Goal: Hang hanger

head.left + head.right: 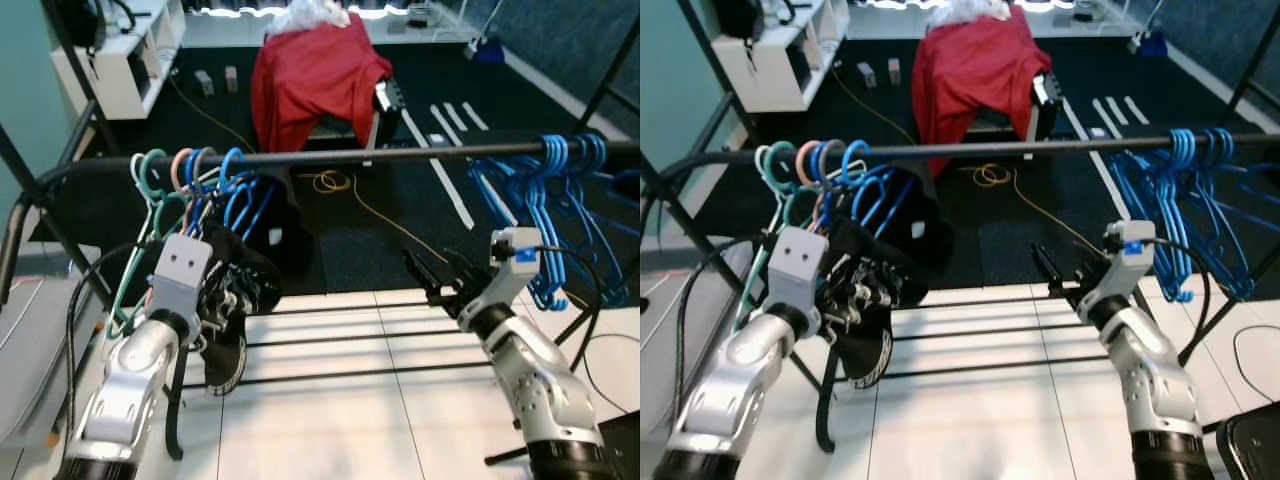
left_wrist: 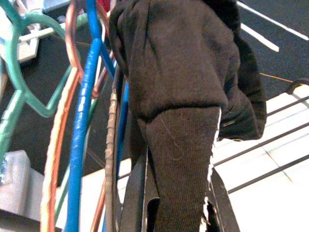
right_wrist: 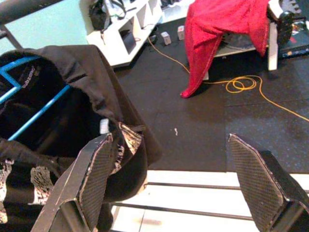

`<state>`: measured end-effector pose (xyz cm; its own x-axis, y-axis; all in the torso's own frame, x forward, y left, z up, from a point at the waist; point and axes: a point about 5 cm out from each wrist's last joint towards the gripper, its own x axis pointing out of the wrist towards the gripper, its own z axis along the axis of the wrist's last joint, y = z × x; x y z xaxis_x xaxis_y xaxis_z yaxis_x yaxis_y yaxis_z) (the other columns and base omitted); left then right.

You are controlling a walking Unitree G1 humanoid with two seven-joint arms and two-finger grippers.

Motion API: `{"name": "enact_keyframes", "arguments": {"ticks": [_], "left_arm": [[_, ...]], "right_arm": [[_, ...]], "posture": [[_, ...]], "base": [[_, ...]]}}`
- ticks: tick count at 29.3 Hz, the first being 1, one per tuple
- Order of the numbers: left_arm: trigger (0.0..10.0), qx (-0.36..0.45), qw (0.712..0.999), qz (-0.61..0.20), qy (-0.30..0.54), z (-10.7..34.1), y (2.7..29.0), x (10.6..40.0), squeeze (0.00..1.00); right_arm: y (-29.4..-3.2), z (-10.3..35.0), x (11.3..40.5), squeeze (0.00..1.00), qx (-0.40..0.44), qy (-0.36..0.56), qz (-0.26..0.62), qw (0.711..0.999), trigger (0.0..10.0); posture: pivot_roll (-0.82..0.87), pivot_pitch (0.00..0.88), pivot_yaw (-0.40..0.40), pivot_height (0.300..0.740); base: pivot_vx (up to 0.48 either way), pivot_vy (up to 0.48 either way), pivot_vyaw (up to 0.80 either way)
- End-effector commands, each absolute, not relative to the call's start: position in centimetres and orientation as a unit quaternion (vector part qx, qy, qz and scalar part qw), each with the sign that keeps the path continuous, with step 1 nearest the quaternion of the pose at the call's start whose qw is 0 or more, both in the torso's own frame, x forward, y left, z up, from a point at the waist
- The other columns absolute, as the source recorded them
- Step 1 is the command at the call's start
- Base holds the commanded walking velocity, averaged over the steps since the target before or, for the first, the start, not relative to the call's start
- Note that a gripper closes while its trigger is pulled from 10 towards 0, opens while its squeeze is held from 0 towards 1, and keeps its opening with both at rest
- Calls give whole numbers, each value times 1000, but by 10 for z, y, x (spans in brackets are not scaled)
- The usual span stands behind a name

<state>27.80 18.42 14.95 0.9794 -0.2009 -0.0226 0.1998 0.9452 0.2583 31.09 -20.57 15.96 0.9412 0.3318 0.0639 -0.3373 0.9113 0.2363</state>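
A dark metal rail (image 1: 400, 155) runs straight across the rack at chest height. At its left end hangs a cluster of thin plastic hangers (image 1: 190, 185), their rounded hooks in mint green, salmon pink and blue crowded side by side over the bar. One of the blue hangers in this cluster carries a black garment (image 1: 235, 290), soft and heavy, with a ribbed knit cuff or hem and a white printed pattern lower down; it sags below the rail in loose folds.

The left tool (image 2: 176, 203) is up against that garment, and its two black fingers close on a fold of the ribbed black cloth, right beside the hanger stems. The silver left arm rises from below, its boxy wrist just under the hooks.

The right tool (image 1: 435, 275) hangs in open air below the middle of the rail, its textured black fingers (image 3: 96, 179) spread wide with nothing between them, pointing toward the garment.

At the right end of the rail a dense bunch of blue hangers (image 1: 560, 210) dangles. Beyond, a red cloth (image 1: 315, 75) drapes over a chair on dark rubber flooring, with a coiled yellow cable (image 1: 330, 182) near it.
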Motion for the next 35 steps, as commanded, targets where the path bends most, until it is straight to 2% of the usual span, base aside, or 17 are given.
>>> {"name": "enact_keyframes", "arguments": {"ticks": [1,6,9,11,13,14,16,17,21,26,27,35], "left_arm": [[0,133,980,-144,-22,155,178,264,0],[0,123,973,-193,-38,157,184,240,0],[0,121,972,-198,-42,159,186,237,0],[0,141,956,-257,-34,159,187,226,0],[0,154,950,-271,-29,159,191,223,0],[6667,151,952,-263,-34,164,195,225,0],[6667,147,956,-252,-38,168,197,226,0],[10000,132,960,-242,-49,174,198,229,0],[10000,103,963,-240,-69,185,195,236,0],[10000,105,963,-237,-79,193,196,247,0],[10000,115,965,-223,-82,197,203,258,0],[10000,117,966,-214,-83,200,212,264,0]], "right_arm": [[-211,154,309,0,128,1,163,978,10000],[-212,153,310,0,125,4,164,978,10000],[-212,152,310,0,125,5,165,978,10000],[-212,152,311,0,124,7,167,978,10000],[-213,152,311,0,129,7,169,977,10000],[-214,152,311,0,135,8,174,975,10000],[-214,153,311,0,140,9,177,974,10000],[-215,155,311,0,147,5,184,972,10000],[-214,160,309,0,156,-6,206,966,10000],[-211,170,306,0,170,-23,246,954,10000],[-208,177,306,0,162,-33,261,951,10000],[-205,182,310,0,136,-44,248,958,10000]], "posture": [[-105,153,-3,740],[-93,146,-12,740],[-93,146,-12,740],[-94,136,-16,740],[-90,131,-14,740],[-85,125,-16,740],[-85,125,-16,740],[-85,120,-14,740],[-88,119,-18,740],[-87,114,-26,740],[-92,112,-20,740],[-89,110,-20,740]], "base": [[0,0,0],[0,0,0],[0,0,0],[0,0,0],[0,0,0],[0,0,0],[0,0,0],[0,0,0],[0,0,0],[0,0,0],[-379,0,0],[-391,0,0]]}}
